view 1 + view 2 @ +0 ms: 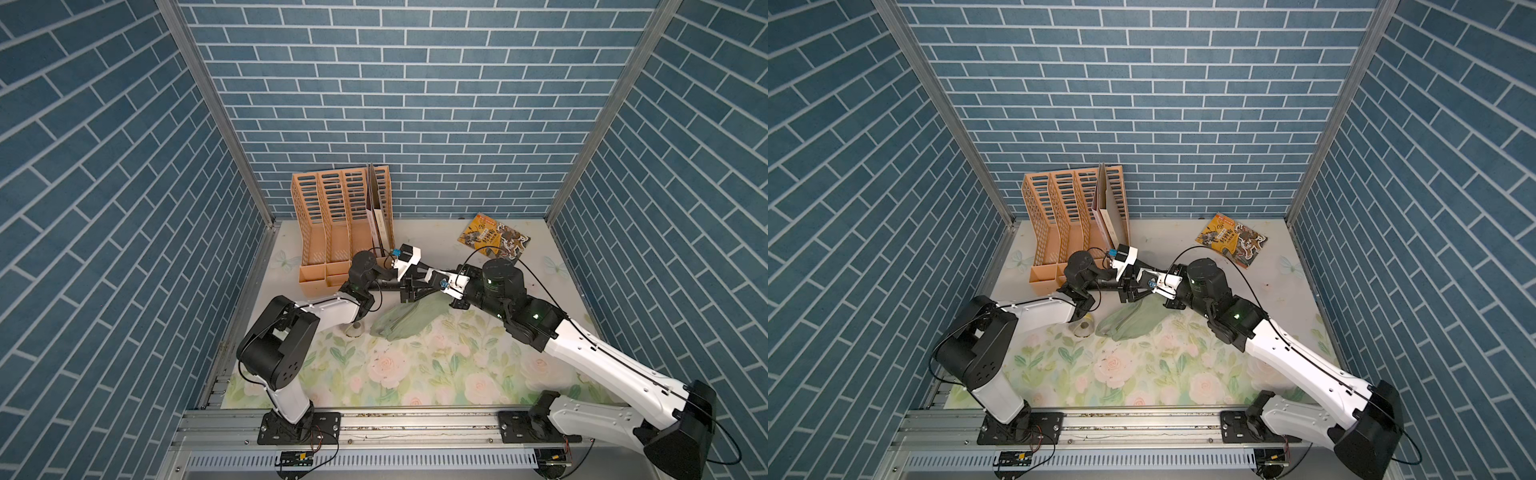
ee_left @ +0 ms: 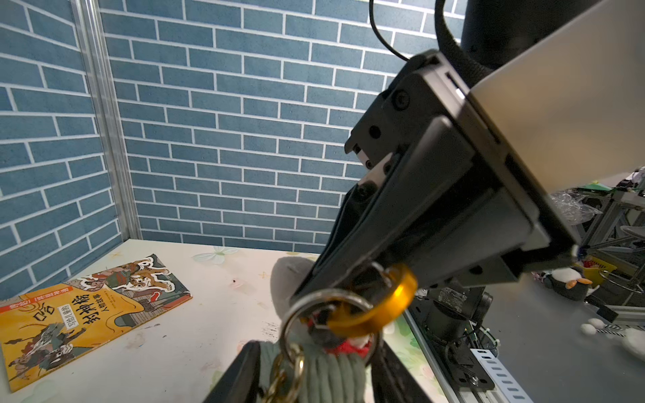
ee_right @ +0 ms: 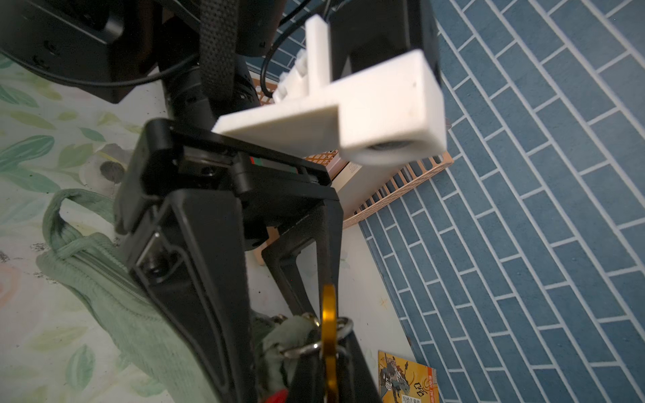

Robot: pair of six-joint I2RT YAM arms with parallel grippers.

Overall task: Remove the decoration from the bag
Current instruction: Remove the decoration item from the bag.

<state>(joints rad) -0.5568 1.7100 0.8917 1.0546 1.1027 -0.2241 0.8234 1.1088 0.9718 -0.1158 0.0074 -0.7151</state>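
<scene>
Bag lay at the centre of the table, its strap end at 12 o'clock met by both arms, with a file rack at 11 o'clock and a book at 2 o'clock. Right gripper was pinched tight on the gold clip, linked through a steel ring beside a grey plush charm, presumably to work that decoration free. Left gripper straddled the green strap with jaws half-closed, probably as an anchor; firm contact could not be judged.
</scene>
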